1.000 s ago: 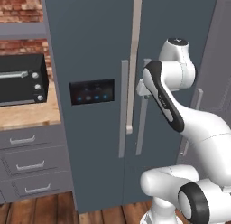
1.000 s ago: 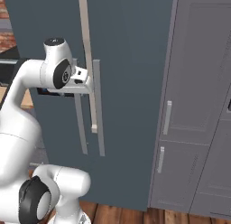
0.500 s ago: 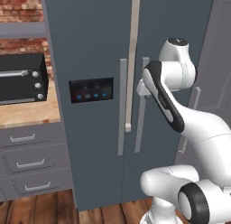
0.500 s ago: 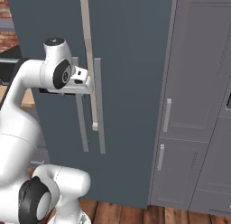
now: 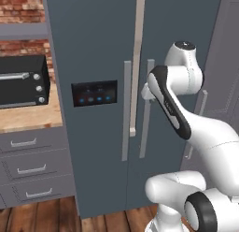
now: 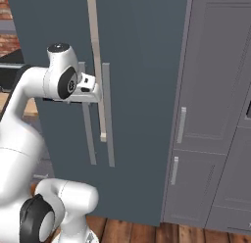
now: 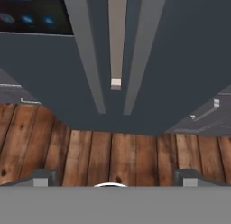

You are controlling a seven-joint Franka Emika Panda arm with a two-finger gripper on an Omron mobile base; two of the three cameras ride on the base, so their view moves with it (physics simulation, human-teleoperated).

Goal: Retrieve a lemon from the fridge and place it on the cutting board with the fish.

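Note:
The fridge (image 5: 93, 44) (image 6: 142, 51) (image 7: 180, 60) is a tall dark slate-grey cabinet with both doors closed, and a black blue-lit panel (image 5: 94, 93) sits on its left door. Two long pale grey handles (image 5: 126, 109) (image 6: 108, 119) (image 7: 85, 51) flank a pale strip at the door seam. My gripper (image 5: 145, 91) (image 6: 98, 92) (image 7: 116, 178) is open, held back in front of the seam between the two handles, with nothing between the fingers. The lemon is hidden behind the closed doors. The cutting board and the fish are out of view.
A black countertop oven (image 5: 21, 81) stands on a wooden counter (image 5: 28, 116) left of the fridge, above grey drawers (image 5: 32, 165). Tall grey cabinets (image 6: 215, 114) adjoin the fridge on the right. Wooden floor (image 7: 113, 155) lies below.

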